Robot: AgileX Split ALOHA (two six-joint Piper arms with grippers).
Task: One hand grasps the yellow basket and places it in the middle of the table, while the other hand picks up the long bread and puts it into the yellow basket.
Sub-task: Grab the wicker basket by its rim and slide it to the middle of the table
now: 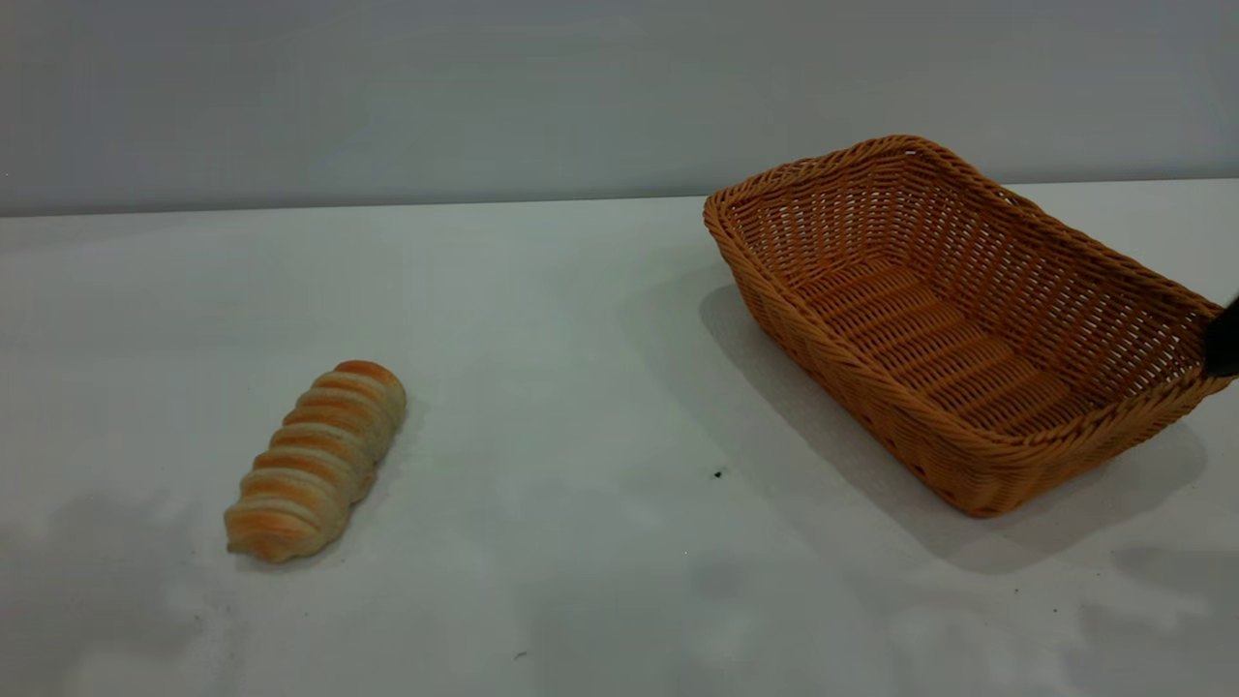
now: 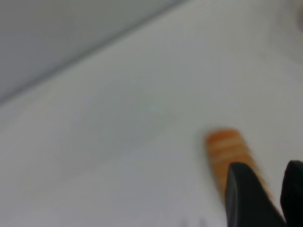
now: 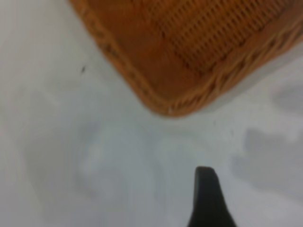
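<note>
1. Exterior view: the yellow basket (image 1: pixel 953 319) sits right of centre on the table (image 1: pixel 581 339), empty, not yet in the middle. The long bread (image 1: pixel 317 461) lies near-left, well apart. A dark tip of the right gripper (image 1: pixel 1223 337) shows at the basket's right rim; contact unclear.
2. Left wrist view: the left gripper (image 2: pixel 267 196) hovers over the bread (image 2: pixel 227 149), fingers spread, holding nothing, likely lining up a pickup.
3. Right wrist view: a basket (image 3: pixel 189 52) corner and one finger (image 3: pixel 208 198) show; I cannot tell its opening.
</note>
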